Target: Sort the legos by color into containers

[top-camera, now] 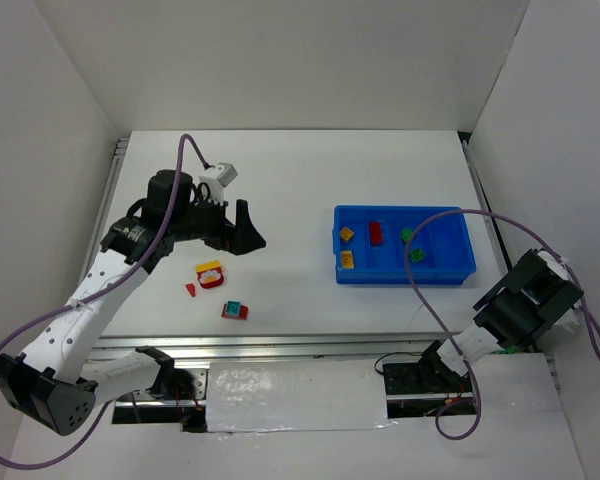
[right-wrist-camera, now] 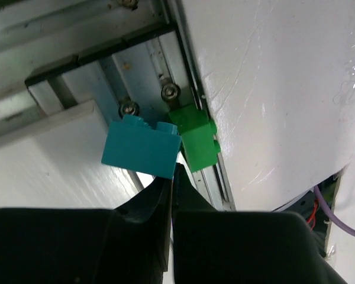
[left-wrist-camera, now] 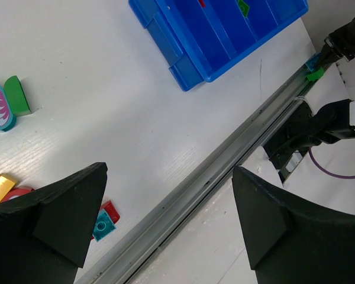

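Observation:
My left gripper [left-wrist-camera: 168, 189] is open and holds nothing; it hovers over the table left of centre [top-camera: 238, 228]. Below it lie a red-and-yellow lego [top-camera: 210, 273], a small red lego [top-camera: 191, 290] and a red-and-teal lego [top-camera: 235, 311]. The blue tray [top-camera: 450, 272] holds yellow [top-camera: 347, 234], red [top-camera: 376, 233] and green [top-camera: 407, 235] legos in its containers. My right gripper [right-wrist-camera: 173, 171] is shut off the table's near right corner. Its tips meet the lower corner of a teal lego [right-wrist-camera: 141, 148], which sits beside a green lego [right-wrist-camera: 195, 139] on the metal rail.
An aluminium rail [left-wrist-camera: 225, 160] runs along the table's near edge. A teal disc with a flower picture and a green piece [left-wrist-camera: 3, 106] lies at the left in the left wrist view. White walls enclose the table. A purple cable [top-camera: 420, 290] loops from the right arm [top-camera: 530, 300] over the tray's near side.

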Tool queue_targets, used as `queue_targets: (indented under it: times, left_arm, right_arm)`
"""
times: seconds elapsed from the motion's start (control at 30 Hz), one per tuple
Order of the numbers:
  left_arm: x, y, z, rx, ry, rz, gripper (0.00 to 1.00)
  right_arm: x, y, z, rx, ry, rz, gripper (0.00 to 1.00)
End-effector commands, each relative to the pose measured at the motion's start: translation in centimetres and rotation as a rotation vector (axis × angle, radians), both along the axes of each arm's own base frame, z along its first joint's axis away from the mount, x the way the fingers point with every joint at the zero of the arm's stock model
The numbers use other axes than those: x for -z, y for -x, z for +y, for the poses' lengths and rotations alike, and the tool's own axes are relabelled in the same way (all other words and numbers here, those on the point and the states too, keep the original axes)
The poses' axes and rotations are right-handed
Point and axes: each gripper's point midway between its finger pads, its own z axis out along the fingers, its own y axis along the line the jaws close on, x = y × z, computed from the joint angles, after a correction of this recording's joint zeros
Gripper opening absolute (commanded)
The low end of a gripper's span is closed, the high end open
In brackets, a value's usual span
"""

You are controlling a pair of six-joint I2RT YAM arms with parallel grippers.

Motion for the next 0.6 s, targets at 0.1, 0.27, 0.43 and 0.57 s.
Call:
queue_targets:
  times: [0.1,0.27,0.43,0.57]
  left_arm:
    - [-1.4,0.1,-0.2,0.033,0.029,-0.07,1.0]
    - [-1.8,0.4,-0.1,0.035,0.036,-0.081,1.0]
    - [-2.1,0.6,0.0,0.031,0.04,-0.09,1.0]
    - [-2.1,0.7,-0.1,0.035,0.049,-0.095,1.0]
  right_arm:
    - [-0.8,-3.9,-0.7,-0.155,0.057,-0.156,0.0]
    - [-1.3,-5.4,0.5,-0.205,0.048,-0.225,0.0]
    - [-3.0,-7.1,1.7,-0.27,0.07,-0.295,0.0]
    - [-3.8,-7.1,2.1,-0.286,0.076,-0.291,0.0]
